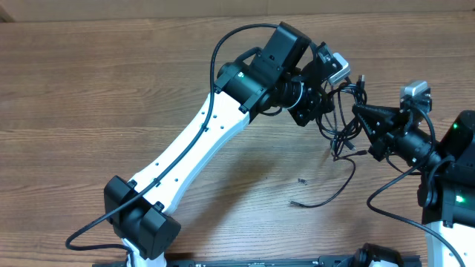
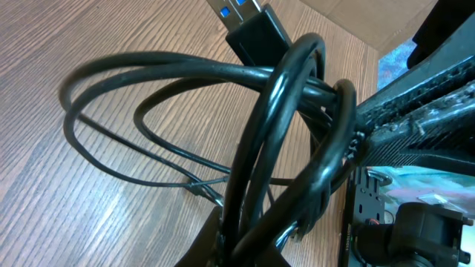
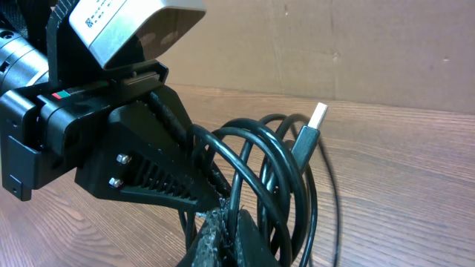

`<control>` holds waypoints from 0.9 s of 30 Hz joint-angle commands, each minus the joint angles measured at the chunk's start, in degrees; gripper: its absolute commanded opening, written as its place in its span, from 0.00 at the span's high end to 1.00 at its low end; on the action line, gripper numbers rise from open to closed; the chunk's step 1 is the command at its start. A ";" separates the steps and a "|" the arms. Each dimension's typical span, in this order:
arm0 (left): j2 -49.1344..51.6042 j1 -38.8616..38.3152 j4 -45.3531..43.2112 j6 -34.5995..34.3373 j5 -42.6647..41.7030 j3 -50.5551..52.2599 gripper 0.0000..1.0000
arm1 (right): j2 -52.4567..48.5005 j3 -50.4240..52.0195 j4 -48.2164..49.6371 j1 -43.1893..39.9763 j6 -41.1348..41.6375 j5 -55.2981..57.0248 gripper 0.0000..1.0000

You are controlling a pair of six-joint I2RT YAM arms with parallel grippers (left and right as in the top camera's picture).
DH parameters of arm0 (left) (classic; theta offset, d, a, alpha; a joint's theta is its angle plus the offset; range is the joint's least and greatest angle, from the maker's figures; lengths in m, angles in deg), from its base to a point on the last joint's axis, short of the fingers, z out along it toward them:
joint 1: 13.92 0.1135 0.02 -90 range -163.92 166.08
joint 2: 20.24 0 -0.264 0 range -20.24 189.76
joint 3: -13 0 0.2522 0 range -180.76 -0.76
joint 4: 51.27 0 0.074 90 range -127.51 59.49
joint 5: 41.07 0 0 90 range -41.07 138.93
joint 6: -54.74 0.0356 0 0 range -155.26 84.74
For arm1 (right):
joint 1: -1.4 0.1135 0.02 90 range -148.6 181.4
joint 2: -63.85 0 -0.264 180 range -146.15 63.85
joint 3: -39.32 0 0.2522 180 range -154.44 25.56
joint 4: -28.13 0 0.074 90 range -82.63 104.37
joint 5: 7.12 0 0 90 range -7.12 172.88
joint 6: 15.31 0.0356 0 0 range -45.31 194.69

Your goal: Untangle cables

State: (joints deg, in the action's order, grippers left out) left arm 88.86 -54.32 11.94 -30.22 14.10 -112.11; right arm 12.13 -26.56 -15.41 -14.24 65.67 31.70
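Overhead: left gripper (image 1: 329, 99) and right gripper (image 1: 356, 111) both clamped shut on the knotted cables (image 1: 340, 132); pulling-apart step, next move probably needs slow, opposed separation to loosen loops.

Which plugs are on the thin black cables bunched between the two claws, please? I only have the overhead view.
Observer: The left wrist view shows a black USB plug with a blue insert at the top of the thin black cables.
Operator: Thank you. Is the left claw closed on them?
Observer: Yes. In that view the strands run down into the shut left claw.
Operator: And the right claw, please?
Observer: The right wrist view shows the right claw shut on looped strands, just below a silver-tipped plug that points upward.
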 commanded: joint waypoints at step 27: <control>0.31 7.67 -5.09 -25.92 8.46 -0.57 0.96 | 0.22 -0.76 -5.35 0.20 -4.83 -9.01 0.96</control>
State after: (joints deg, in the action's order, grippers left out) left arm 88.88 -49.67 7.64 -48.23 19.85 -112.11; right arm 12.13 -26.56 -20.31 -14.26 63.73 28.01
